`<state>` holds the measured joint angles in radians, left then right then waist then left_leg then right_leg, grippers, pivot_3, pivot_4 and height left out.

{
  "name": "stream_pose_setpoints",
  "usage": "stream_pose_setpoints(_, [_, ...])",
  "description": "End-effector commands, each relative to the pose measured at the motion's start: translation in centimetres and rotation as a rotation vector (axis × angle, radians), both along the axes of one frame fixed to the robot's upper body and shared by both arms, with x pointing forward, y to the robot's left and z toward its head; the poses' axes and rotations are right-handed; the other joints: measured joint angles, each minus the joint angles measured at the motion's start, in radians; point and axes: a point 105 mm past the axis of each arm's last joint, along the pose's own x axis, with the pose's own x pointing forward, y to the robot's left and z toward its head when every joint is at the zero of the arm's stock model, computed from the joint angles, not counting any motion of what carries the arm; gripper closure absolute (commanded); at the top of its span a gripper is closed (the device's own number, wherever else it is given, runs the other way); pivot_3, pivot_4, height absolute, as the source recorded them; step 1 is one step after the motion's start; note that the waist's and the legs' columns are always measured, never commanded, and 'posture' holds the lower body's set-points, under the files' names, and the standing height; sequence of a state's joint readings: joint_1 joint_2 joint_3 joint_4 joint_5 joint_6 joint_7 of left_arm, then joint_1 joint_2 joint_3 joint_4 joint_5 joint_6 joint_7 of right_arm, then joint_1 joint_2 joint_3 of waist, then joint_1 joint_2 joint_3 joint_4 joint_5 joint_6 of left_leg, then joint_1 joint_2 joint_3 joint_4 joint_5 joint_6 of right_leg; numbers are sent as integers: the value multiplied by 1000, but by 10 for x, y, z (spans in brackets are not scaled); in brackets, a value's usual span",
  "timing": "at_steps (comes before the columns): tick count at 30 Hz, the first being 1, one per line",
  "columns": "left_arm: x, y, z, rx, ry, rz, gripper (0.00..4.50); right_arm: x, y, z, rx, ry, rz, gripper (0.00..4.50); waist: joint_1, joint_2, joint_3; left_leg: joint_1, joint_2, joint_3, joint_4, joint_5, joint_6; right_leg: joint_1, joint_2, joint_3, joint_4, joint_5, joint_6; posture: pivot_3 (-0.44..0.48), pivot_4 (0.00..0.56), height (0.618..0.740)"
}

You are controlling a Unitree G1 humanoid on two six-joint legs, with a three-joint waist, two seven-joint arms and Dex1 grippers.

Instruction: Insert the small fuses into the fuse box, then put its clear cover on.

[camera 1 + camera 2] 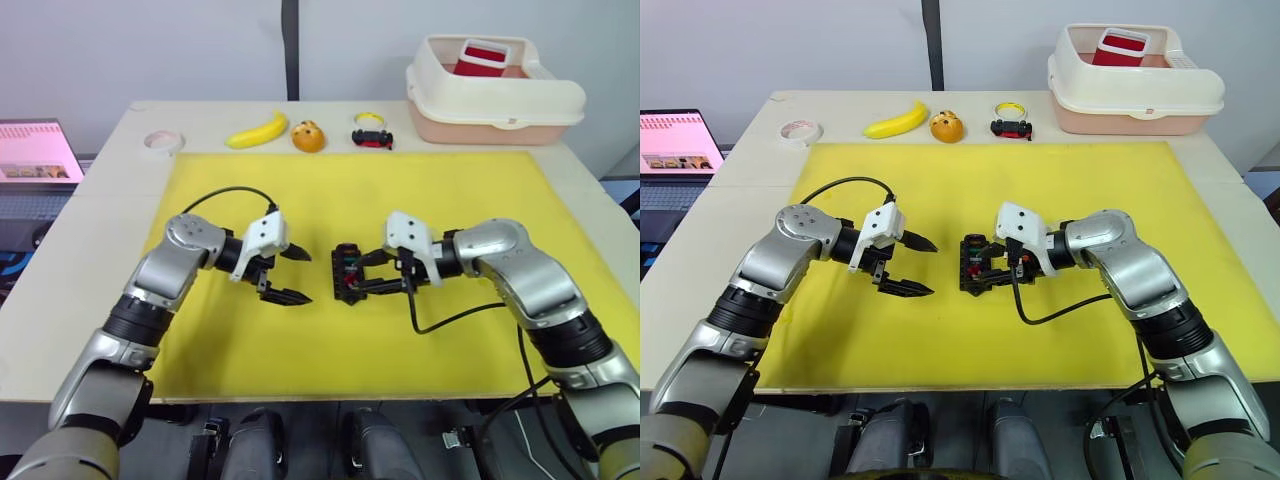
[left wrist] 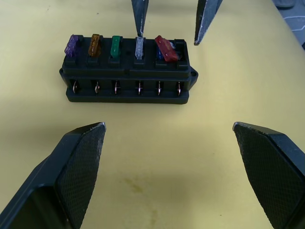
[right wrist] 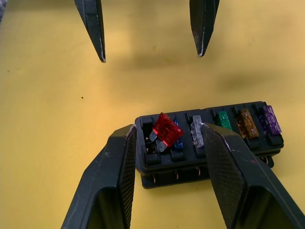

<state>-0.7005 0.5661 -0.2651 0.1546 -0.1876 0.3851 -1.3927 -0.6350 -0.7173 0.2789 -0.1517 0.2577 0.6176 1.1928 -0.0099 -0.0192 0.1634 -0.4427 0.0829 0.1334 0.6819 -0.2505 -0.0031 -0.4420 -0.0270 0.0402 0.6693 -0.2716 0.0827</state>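
The black fuse box (image 1: 348, 272) lies in the middle of the yellow mat (image 1: 350, 190). Purple (image 2: 74, 45), amber (image 2: 95, 45), green (image 2: 116, 46) and grey (image 2: 139, 47) fuses stand upright in one row of slots. A red fuse (image 3: 167, 129) lies tilted over a blue one (image 3: 177, 143) at the row's end. My right gripper (image 1: 366, 273) is open, its fingers (image 3: 224, 171) straddling the box around the red and grey fuses without touching them. My left gripper (image 1: 303, 277) hangs open and empty just left of the box. The clear cover is out of view.
At the back right stands a cream bin (image 1: 495, 100) with a red item inside. A banana (image 1: 257, 130), an orange ball (image 1: 308, 136), a small toy car (image 1: 372, 138) and a tape roll (image 1: 163, 142) line the back edge. A laptop (image 1: 35, 150) sits off the table's left side.
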Motion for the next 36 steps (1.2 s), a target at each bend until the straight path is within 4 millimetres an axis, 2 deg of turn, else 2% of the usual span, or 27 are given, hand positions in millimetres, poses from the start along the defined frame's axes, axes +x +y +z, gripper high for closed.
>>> stream_pose_setpoints(1, [-1,-4,7,-14,-27,-20,0,-1,5,7,8,-23,24,2256,0,0,0,0,0,0,0,0,0,0,0,0,0,0,0,0,150,739])
stream_pose_setpoints(7, [0,-4,7,-16,-28,-16,0,0,6,6,4,-21,25,2256,0,0,0,0,0,0,0,0,0,0,0,0,0,0,0,0,150,739])
stream_pose_setpoints(10, [0,-4,7,-16,-29,-14,0,0,6,7,9,-24,26,3126,0,0,0,0,0,0,0,0,0,0,0,0,0,0,0,0,150,739])
stream_pose_setpoints(12, [1,-4,7,-16,-29,-14,0,0,7,9,11,-27,26,4082,-1,0,0,0,0,0,0,0,0,0,0,0,0,0,0,0,150,739])
stream_pose_setpoints(13, [1,-4,7,-16,-29,-13,0,0,6,9,11,-28,27,4422,-1,0,0,0,0,0,0,0,0,0,0,0,0,0,0,0,150,739])
stream_pose_setpoints(26, [2,-4,7,-16,-32,-14,0,-4,3,11,10,-40,27,4422,1,0,0,0,0,0,0,0,0,0,0,0,0,0,0,0,150,739])
stream_pose_setpoints(31, [3,-5,7,-17,-35,-14,0,-7,3,8,38,-11,5,4422,1,0,0,0,0,0,0,0,0,0,0,0,0,0,0,0,150,739])
stream_pose_setpoints(36, [2,-5,7,-16,-34,-18,0,-10,6,14,104,15,-12,4422,0,0,0,0,0,0,0,0,0,0,0,0,0,0,0,0,150,739])
